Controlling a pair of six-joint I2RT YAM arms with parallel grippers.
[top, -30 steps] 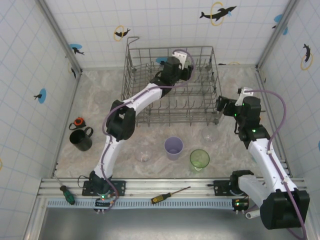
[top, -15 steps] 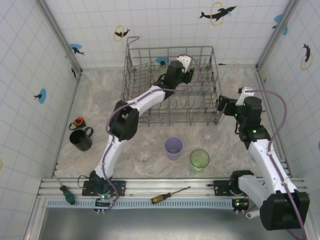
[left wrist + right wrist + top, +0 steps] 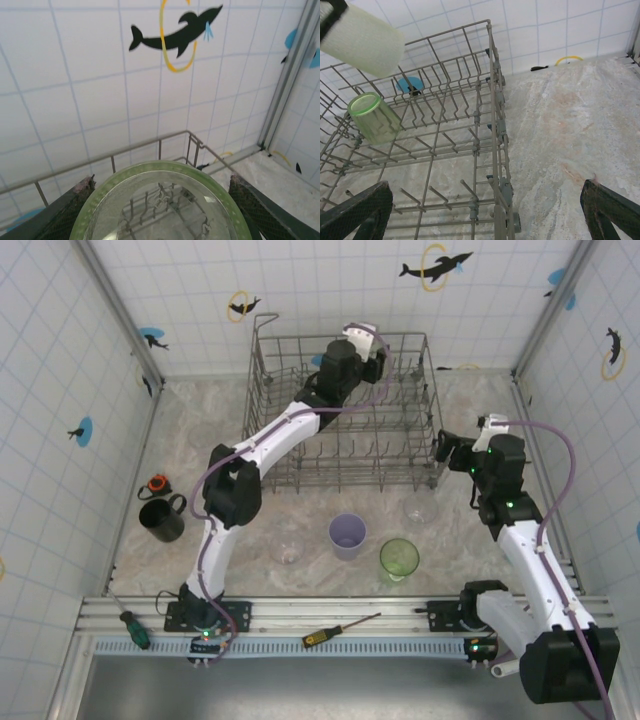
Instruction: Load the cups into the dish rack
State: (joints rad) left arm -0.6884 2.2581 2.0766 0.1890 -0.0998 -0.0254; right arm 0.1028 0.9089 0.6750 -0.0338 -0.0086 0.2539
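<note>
Watching from above, I see the black mug (image 3: 161,520) standing upright near the left wall. My left gripper (image 3: 161,197) hangs over the dish rack (image 3: 380,475), clamped on the rim of a translucent pale green cup (image 3: 374,118). The cup's mouth faces the left wrist camera, and its long axis runs away and down toward the tines, which show blurred through its base. Its near rim is cut off at the bottom of that view. My right gripper (image 3: 485,215) stands wide apart beside the rack's right wall, holding nothing.
</note>
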